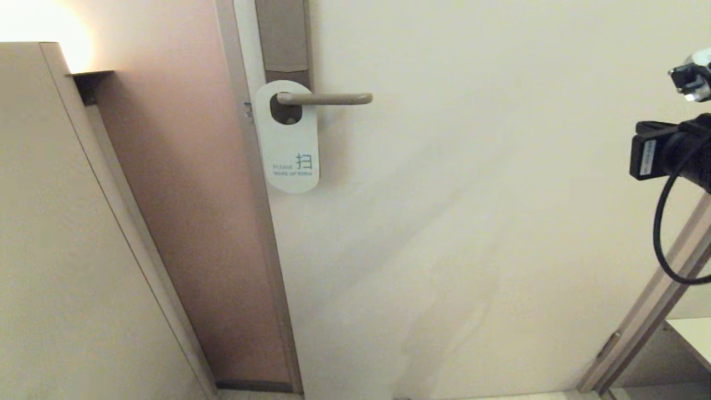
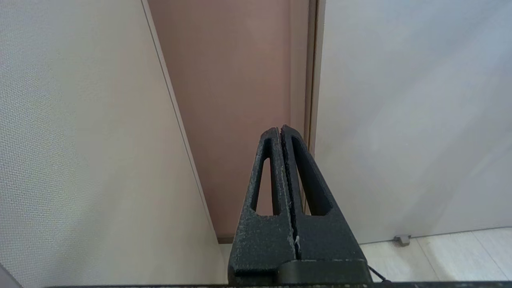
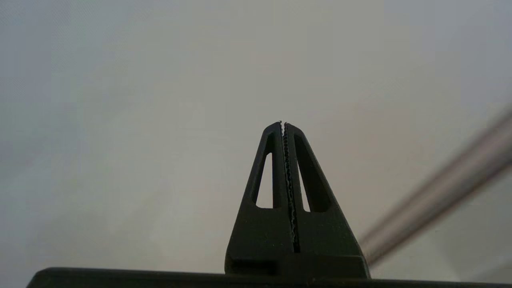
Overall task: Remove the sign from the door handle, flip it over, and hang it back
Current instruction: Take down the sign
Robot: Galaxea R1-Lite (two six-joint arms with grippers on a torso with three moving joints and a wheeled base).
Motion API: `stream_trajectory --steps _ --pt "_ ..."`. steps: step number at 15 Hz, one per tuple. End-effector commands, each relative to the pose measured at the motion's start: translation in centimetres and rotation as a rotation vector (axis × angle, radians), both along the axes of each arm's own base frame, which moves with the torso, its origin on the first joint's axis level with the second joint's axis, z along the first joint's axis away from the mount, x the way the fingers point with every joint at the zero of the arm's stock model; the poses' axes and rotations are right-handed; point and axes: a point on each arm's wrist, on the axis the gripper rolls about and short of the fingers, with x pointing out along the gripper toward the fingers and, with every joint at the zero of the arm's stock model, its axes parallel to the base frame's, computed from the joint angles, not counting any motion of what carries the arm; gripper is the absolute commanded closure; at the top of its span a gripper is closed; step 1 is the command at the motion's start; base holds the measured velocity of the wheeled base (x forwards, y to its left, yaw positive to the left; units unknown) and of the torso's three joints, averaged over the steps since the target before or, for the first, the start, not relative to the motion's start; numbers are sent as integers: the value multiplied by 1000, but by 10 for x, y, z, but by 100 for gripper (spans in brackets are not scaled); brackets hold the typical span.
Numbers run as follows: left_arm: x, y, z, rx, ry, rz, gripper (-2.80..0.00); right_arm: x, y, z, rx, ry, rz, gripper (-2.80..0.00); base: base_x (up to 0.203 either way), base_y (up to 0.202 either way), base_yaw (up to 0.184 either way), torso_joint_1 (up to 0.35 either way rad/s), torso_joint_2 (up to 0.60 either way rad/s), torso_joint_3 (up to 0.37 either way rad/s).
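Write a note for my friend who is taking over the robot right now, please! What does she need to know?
Left gripper: shut, holding nothing, pointing at the gap between the door and the side wall.
Right gripper: shut, holding nothing, facing the plain door; its arm shows at the right edge of the head view, well away from the handle.
The sign hangs on the door handle, threaded through its hole close to the grey-brown plate. The white "MAKE UP ROOM" face shows.
Done: cannot tell if it has been flipped yet; no gripper touches it.
Left, if not flipped: lift the sign off, turn it over, hang it back.
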Motion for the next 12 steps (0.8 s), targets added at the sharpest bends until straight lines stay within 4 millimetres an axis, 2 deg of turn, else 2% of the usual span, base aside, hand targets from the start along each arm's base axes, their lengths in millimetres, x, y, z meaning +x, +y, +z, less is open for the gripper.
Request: stream_trajectory --steps 1,7,9,12 --pt "0 0 0 0 0 0 0 -29 -6 4 3 -41 -16 0 0 0 0 0 0 0" --pt "0 0 0 0 0 0 0 -73 -25 -13 7 -76 -106 0 0 0 0 0 0 0" --pt "0 0 0 2 0 0 0 -92 -27 -29 9 -67 -120 0 0 0 0 0 0 0" --pt "0 0 0 0 0 0 0 -120 -28 -65 11 -47 -127 0 0 0 0 0 0 0"
